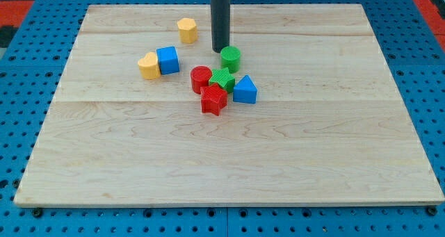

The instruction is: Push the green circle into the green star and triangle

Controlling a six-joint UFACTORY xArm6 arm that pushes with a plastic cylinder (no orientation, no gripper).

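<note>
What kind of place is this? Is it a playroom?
More likely a robot test bench than a playroom. A wooden board lies on a blue base full of holes, and my tip stands just to the view's left of the green circle, among small coloured blocks.

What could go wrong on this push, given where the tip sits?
1. My tip sits at the upper-left edge of the green circle; an off-centre push may roll it toward the view's right, past the green star.
2. The green star is packed against the red cylinder, red star and blue triangle, so contact will likely scatter that cluster.
</note>
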